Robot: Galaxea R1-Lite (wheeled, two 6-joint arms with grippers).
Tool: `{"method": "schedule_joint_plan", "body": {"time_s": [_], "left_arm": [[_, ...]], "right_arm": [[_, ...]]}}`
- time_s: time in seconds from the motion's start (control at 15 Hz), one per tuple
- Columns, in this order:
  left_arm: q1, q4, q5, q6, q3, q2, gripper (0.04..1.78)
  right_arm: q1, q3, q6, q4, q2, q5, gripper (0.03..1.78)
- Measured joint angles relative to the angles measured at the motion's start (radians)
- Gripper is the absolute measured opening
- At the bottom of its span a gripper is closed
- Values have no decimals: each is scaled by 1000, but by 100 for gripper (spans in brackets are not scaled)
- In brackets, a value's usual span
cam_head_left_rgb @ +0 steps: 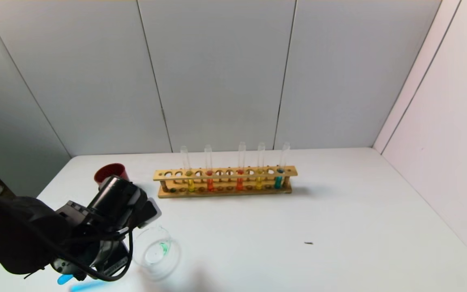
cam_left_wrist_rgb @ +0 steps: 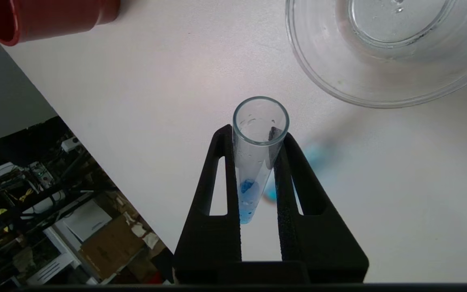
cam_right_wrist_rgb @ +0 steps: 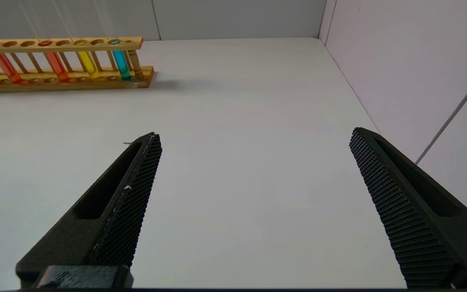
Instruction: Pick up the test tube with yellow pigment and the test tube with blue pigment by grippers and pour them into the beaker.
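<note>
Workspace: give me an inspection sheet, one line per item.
Surface: white table, one small dark speck.
Job's things: test tube with blue pigment clamped in left pincer; beaker beside it holds a green trace; test tube with yellow pigment in wooden rack.
Clutter: red cup.
Grippers: left pincer shut on the tube; right pincer open, empty.
Cables: black, on the left wrist.
Surroundings: grey wall panels.

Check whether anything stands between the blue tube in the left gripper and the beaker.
Nothing visible does. The left gripper is shut on the blue tube, and only bare table lies between its open mouth and the beaker. The red cup sits off to one side.
</note>
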Motion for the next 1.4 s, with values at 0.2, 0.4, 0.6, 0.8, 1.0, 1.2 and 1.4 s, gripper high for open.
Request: {"method": "schedule_joint_plan", "body": {"time_s": [0.2,0.4,0.6,0.8,1.0,1.2,1.4], "left_arm": [[-28,0,0,-1,-10,53,30],[-55,60,5,1,-35,82,30],[-84,183,18,3,-84,96,30],[-97,288,27,10,-143,103,30],[-104,372,40,13,-195,124,30],[-109,425,68,24,-236,154,30],[-110,492,73,27,-282,182,30]], "right_arm": [[0,0,0,0,0,0,170],[0,0,0,0,0,0,170],[0,0,0,0,0,0,170],[0,0,0,0,0,0,170],[0,0,0,0,0,0,170],[0,0,0,0,0,0,170],[0,0,0,0,0,0,170]]}}
